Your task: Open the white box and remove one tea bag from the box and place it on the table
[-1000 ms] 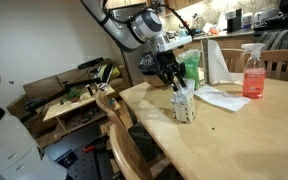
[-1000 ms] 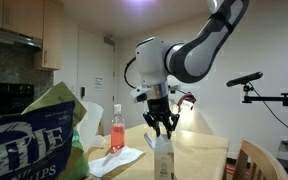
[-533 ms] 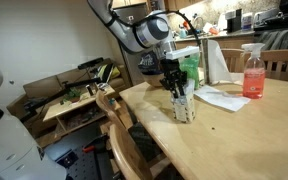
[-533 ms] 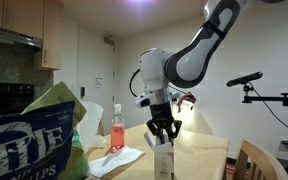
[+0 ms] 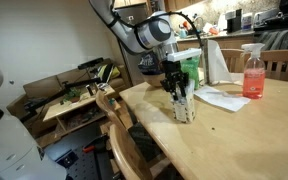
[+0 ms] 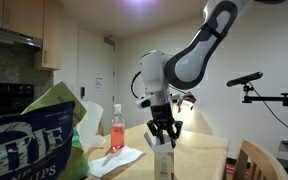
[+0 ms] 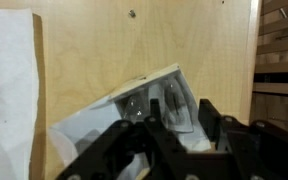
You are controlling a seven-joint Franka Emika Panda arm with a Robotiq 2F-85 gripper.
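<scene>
The table (image 5: 234, 130) is showing pale, smooth wood with a soft sheen, its grain reading clearly in the wrist view, and the white box (image 5: 186, 108) is looking like matt cardboard with dark print. The gripper (image 5: 177, 92) is appearing matt black, while the spray bottle (image 5: 252, 75) is showing translucent plastic and the paper sheets (image 5: 222, 98) are looking thin and dull.

Pale walls (image 5: 54, 35) back a cluttered low wooden bench (image 5: 69, 100). Wooden chairs stand near. Wooden cabinets (image 6: 51, 35) hang beside a door (image 6: 99, 85); a ceiling light (image 6: 144, 3) glows.
</scene>
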